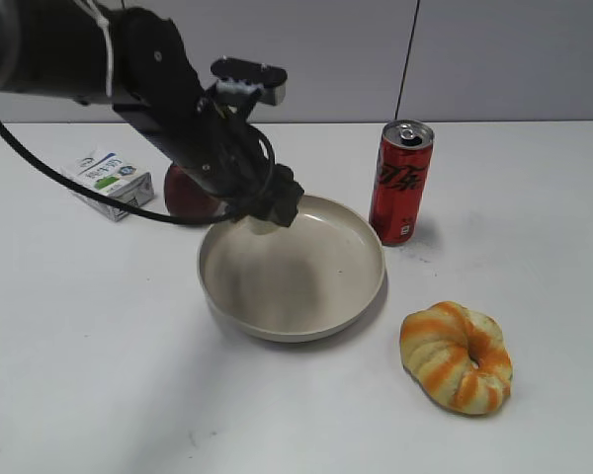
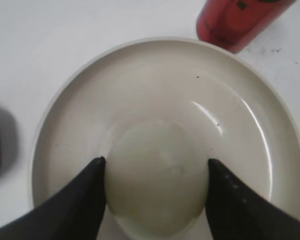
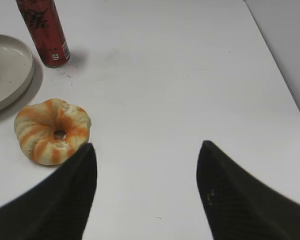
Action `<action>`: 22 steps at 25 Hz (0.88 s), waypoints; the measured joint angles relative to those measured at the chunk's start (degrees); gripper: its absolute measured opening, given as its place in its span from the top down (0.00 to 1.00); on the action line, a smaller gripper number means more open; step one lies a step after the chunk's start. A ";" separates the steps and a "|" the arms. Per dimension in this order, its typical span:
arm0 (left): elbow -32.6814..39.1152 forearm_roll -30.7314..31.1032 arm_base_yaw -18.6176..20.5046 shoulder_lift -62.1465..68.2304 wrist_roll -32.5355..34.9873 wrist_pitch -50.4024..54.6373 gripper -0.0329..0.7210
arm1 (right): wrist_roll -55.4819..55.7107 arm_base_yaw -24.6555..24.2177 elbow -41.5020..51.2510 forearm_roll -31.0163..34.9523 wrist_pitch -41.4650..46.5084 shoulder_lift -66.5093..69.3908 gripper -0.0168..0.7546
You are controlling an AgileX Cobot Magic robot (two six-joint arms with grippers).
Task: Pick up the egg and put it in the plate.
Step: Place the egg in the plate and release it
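Observation:
The pale off-white egg [image 2: 157, 190] sits between the two black fingers of my left gripper [image 2: 155, 160], which is shut on it. In the left wrist view the egg hangs over the inside of the beige plate [image 2: 155, 65]. In the exterior view my left gripper [image 1: 269, 209] is over the plate's [image 1: 321, 326] back-left rim, and a bit of the egg [image 1: 260, 226] shows under it. I cannot tell whether the egg touches the plate. My right gripper [image 3: 146, 150] is open and empty over bare table, out of the exterior view.
A red soda can [image 1: 401, 183] stands right behind the plate. A dark red fruit [image 1: 186, 194] and a small carton [image 1: 109, 184] lie behind the left arm. An orange-striped ring bread [image 1: 457, 356] lies at the front right, and also shows in the right wrist view [image 3: 51, 131].

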 joint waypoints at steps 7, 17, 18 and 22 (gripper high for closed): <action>0.00 -0.87 0.00 6.53 0.00 0.48 0.32 | 0.00 0.00 0.00 0.00 0.00 0.00 0.36; -2.95 -0.03 0.15 5.26 0.00 7.63 0.09 | 0.00 0.00 0.00 0.00 0.00 0.00 0.36; -4.68 0.76 0.38 4.71 0.00 10.04 0.10 | 0.00 0.00 0.00 0.00 0.00 0.00 0.36; -13.33 3.63 3.59 1.30 -0.60 21.60 0.12 | 0.00 0.00 0.00 0.00 0.00 0.00 0.36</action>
